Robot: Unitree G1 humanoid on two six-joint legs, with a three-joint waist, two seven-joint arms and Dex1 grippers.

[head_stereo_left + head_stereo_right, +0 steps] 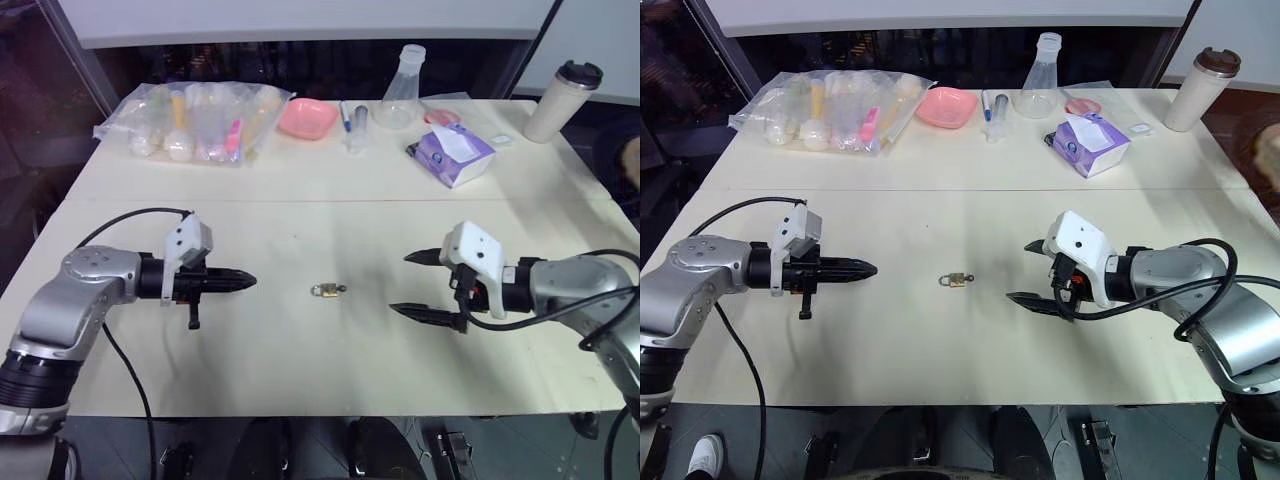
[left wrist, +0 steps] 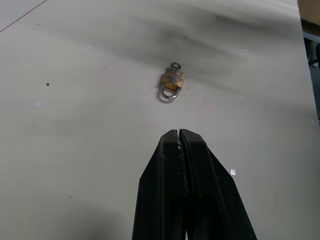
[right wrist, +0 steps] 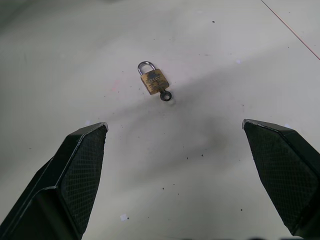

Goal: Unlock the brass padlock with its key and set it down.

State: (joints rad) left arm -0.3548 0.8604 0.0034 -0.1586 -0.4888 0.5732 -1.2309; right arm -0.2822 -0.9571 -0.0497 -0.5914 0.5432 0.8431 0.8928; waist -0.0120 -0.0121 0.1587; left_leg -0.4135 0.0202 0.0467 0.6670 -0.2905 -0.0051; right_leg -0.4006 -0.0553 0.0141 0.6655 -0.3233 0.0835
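The counter is a broad, matte cream slab with a thin seam running across it. Along its far edge, from ten to two o'clock, sit a clear plastic bag stuffed with pale bottles, a shallow pink dish, a clear conical flask, a purple tissue pack with white sheets showing, and a ribbed lidded cup. The right hand, at three o'clock from the lock, has its two black textured fingers spread wide and grips nothing. The left hand, at nine o'clock, has its smooth black fingers pressed together, empty. Between them, apart from both, lies the brass padlock, a small golden block with a curved silver shackle, flat on the counter, the key sticking from its base.
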